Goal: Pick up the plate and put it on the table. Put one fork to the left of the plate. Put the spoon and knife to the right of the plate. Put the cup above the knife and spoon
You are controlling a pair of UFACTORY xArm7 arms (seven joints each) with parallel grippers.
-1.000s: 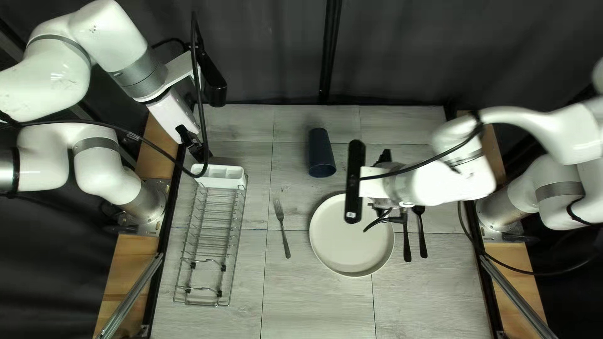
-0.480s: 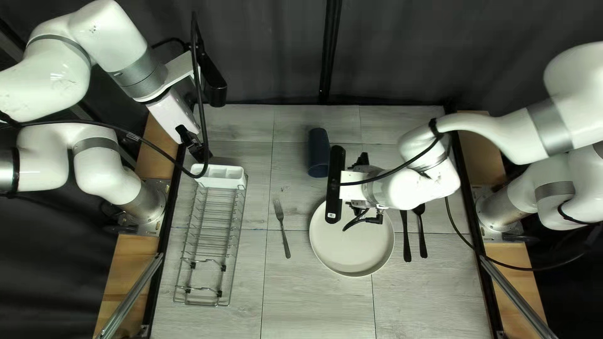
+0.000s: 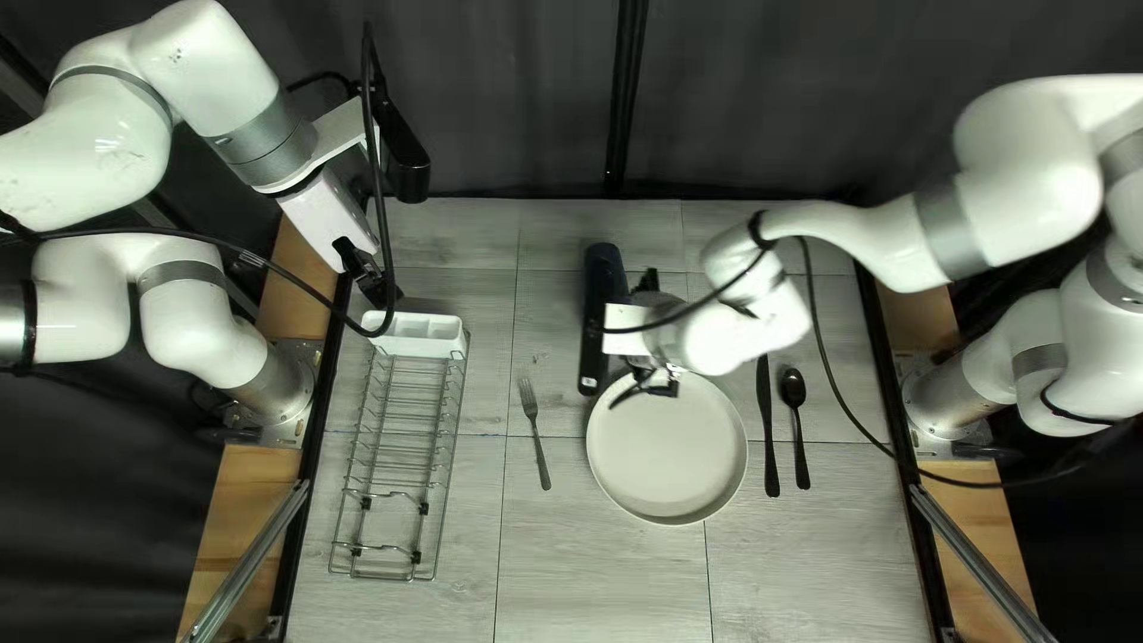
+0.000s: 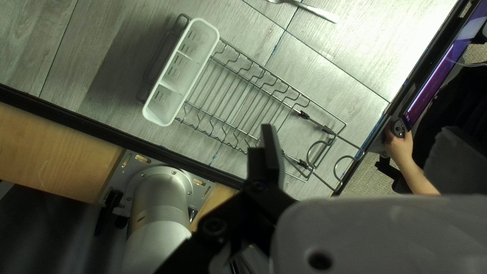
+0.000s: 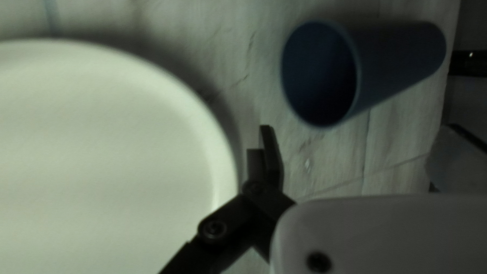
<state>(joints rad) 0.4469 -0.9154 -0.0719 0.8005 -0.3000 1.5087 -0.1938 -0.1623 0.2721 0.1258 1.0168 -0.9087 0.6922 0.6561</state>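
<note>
The dark blue cup point(image 5: 357, 72) lies on its side just past the far rim of the plate point(image 3: 665, 464), pointing away from it. Its open mouth faces the right gripper point(image 3: 647, 290), which is wide open and empty. The right arm point(image 3: 893, 232) is far nearer than the left arm point(image 3: 179, 107). The top left view half hides the cup; the right wrist view shows its whole mouth.

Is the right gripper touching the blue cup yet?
Apart. The right wrist view shows bare table between the cup, lying on its side, and the finger of the right gripper.
</note>
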